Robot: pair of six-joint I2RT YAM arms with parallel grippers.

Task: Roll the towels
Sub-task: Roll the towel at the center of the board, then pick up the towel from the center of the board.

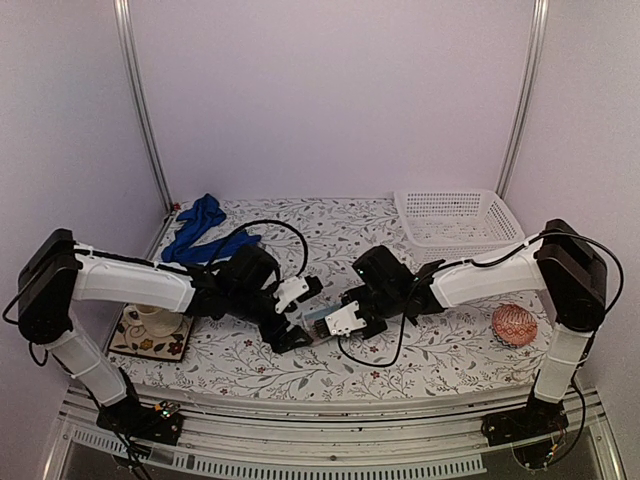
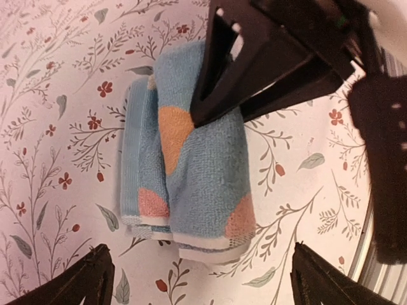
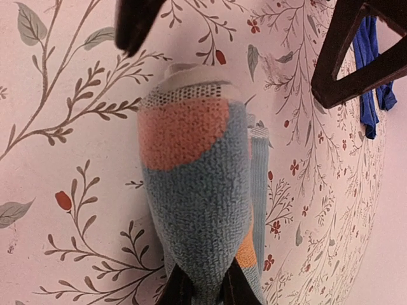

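Note:
The light-blue towel (image 1: 314, 323) with orange and white marks lies partly rolled on the flowered tablecloth between the two grippers. My right gripper (image 3: 206, 289) is shut on one end of it, pinching the thick roll (image 3: 197, 210); it also shows in the top view (image 1: 330, 322). My left gripper (image 2: 203, 286) is open, its fingers (image 2: 92, 279) spread wide either side of the towel's other end (image 2: 203, 184) without touching it. The royal-blue towel (image 1: 195, 228) lies crumpled at the back left and shows in the right wrist view (image 3: 372, 70).
A white mesh basket (image 1: 455, 218) stands at the back right. A pink-red patterned bowl (image 1: 515, 325) lies by the right arm's base. A cup on a coaster (image 1: 150, 322) sits at the front left under the left arm.

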